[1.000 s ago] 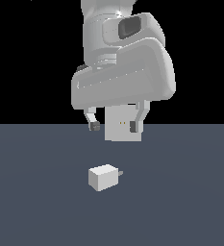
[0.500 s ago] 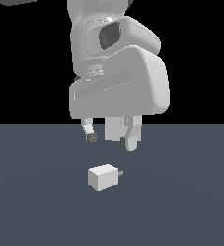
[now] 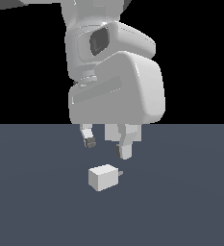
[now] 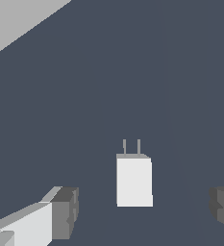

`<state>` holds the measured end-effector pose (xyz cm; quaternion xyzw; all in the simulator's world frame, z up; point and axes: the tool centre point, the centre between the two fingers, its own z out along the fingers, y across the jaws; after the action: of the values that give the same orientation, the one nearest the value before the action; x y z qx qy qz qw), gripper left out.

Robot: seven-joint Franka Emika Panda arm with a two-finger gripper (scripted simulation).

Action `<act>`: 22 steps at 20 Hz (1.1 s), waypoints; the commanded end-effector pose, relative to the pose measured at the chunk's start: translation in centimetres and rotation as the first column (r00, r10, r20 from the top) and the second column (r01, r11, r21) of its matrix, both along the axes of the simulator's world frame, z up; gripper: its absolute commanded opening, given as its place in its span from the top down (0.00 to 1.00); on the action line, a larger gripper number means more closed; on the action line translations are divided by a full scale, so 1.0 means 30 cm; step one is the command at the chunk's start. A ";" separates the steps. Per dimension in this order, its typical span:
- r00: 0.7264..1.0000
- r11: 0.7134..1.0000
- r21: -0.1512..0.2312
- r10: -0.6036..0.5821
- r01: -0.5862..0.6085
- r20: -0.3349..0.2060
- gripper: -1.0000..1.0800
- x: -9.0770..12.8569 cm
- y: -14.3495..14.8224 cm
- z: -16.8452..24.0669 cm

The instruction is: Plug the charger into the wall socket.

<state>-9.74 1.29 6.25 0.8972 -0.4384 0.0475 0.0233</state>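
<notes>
Gripper (image 3: 107,147) hangs above the dark floor (image 3: 180,206), fingers spread apart, nothing held. In the exterior view one fingertip (image 3: 90,142) sits toward that view's left and the other is toward its right and a bit lower in frame. The arm body (image 3: 118,81) fills the upper middle of that view and blocks whatever is behind it.

Charger (image 3: 104,177) lies on the floor, below the gripper and apart from it, no contact. White box, prongs (image 3: 120,173) sticking out of the face turned toward the exterior view's right, roughly level with the floor.

Wrist view: charger (image 4: 134,180) sits between the two finger pads (image 4: 64,212), clear gap on both sides. Two thin grey prongs (image 4: 131,146) are visible, pointing toward the top of that view.

A light-grey flat surface (image 4: 17,17) shows in one corner of the wrist view, well apart from the charger; can't tell whether it is the wall socket, no holes visible. A light-grey panel is partly visible in the exterior view, behind the fingers.
</notes>
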 end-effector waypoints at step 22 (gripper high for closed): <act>1.000 1.000 0.001 -0.004 0.004 0.000 1.00 -0.002 0.001 -0.169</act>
<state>-9.84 1.31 1.23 0.8964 -0.4402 0.0469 0.0234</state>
